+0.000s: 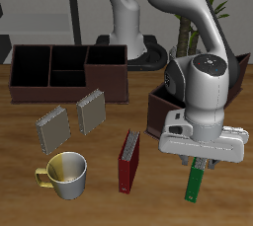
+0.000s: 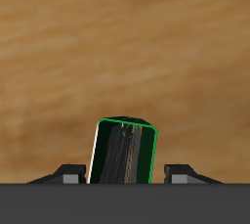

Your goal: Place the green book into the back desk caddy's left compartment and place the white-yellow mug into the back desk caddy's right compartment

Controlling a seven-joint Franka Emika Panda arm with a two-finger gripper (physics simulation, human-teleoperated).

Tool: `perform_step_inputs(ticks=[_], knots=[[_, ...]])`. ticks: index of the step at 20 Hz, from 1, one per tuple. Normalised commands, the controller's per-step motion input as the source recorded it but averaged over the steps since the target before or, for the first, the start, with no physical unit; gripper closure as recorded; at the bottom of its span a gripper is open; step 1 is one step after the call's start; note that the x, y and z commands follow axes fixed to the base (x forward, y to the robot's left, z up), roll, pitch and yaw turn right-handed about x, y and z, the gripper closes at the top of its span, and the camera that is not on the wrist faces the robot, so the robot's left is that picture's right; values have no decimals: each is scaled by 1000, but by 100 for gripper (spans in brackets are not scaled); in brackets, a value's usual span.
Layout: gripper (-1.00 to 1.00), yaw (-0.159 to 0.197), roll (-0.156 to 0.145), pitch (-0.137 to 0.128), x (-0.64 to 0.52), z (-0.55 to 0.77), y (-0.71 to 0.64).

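Red book (image 1: pixel 128 161) stands upright on the table (image 1: pixel 20 205); two grey spiral notebooks (image 1: pixel 71 119) stand behind it; sloping-rimmed caddy (image 1: pixel 158 112) partly hidden.

The arm hides most of the dark-brown caddy with a sloping rim (image 1: pixel 158 112); parts of both ends show beside the arm. The gripper (image 1: pixel 202 157) covers the book's upper end, so the contact is unseen. In the wrist view the gripper's body cuts off the book (image 2: pixel 122 153), and only the fingertips (image 2: pixel 70 172) show beside it.
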Motion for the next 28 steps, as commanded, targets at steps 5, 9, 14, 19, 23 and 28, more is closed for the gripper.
perform_step_inputs(ticks=[5, 9, 14, 19, 23, 28], knots=[[100, 31, 18, 3, -44, 43, 10], [100, 63, 37, -49, -272, 492, -68], [100, 9, 12, -123, -363, 981, -293], [100, 30, 14, -144, -603, 1335, -297], [100, 51, 54, -96, -721, 1137, -132], [100, 12, 39, -45, -702, 790, -113]])
